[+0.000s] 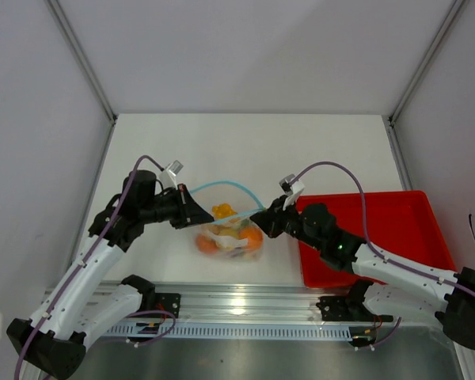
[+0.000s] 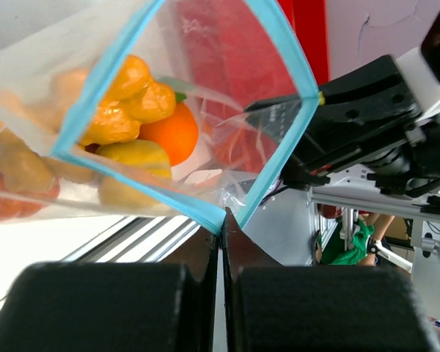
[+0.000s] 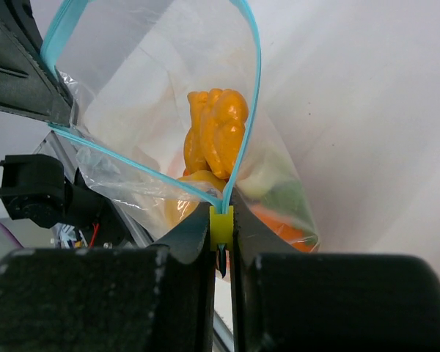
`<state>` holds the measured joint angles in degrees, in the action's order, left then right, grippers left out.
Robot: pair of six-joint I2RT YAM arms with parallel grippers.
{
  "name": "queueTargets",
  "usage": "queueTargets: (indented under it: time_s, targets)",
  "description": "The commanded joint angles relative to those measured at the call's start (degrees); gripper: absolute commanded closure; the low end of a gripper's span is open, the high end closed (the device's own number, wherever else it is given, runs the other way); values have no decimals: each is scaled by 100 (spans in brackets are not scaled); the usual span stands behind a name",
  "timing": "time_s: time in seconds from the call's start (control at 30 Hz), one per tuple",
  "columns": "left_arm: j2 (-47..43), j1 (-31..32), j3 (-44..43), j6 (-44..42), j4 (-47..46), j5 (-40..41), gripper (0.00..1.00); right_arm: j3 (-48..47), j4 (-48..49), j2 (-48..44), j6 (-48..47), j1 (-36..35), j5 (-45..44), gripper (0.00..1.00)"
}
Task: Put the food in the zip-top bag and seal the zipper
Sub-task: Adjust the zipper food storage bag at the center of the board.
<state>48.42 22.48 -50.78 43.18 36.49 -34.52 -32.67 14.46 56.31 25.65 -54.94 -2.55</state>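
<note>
While the bag [image 1: 231, 240] hangs between the two claws, its mouth gapes wide, the zipper [image 1: 220, 184] bowing away from the arms in a pale blue loop over the table [image 1: 245, 146]. The left claw [image 1: 191, 215] is clenched on the zipper's left end. In its wrist view the black fingers [image 2: 205, 253] meet with no gap and the blue strip's corner is nipped at their tips, so the bag fans out up and away from them. The right claw [image 1: 263, 218] is clamped on the opposite end. Its wrist view shows the fingers pressed together on a small yellow tab [image 3: 221, 226] where the two blue edges join. All the food that can be seen sits inside the bag, low between the claws: an orange pumpkin [image 3: 216, 132], a round orange fruit [image 2: 174, 133] and yellow pieces [image 2: 128, 92] among them, with a white piece hard to make out. Whether the bag's bottom rests on the table or hangs just above it cannot be told. The left arm rises from its base at the near left, bends at the elbow and turns its wrist inward to the right. The right arm stretches low from the near right, its forearm crossing the near left corner of the red tray [image 1: 400, 218], its wrist aimed left. Both claws point at each other across the bag, well apart.
</note>
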Motion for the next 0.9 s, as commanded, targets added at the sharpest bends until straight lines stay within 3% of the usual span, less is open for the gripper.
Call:
queueTargets:
  time_s: [0.0,0.2,0.5,0.6,0.63,0.87]
  targets:
    - [-219,-24,209,-248,183,226,99,-56,153,2,-227,325,437,100]
    - [-307,-24,280,-380,384,490,100,23,382,3,-227,598,983,100]
    - [-272,-24,-467,-881,789,1325,99,-178,-188,-244,-631,967,2443,100]
    - [-263,-24,-765,-1065,886,1553,83,-240,-251,-147,-666,967,2592,100]
    - [-272,-24,-845,-1153,886,1606,73,-240,-242,-121,-675,967,2645,100]
    - [-491,-16,-1118,-1715,641,1214,42,-521,-540,169,-1035,941,2997,100]
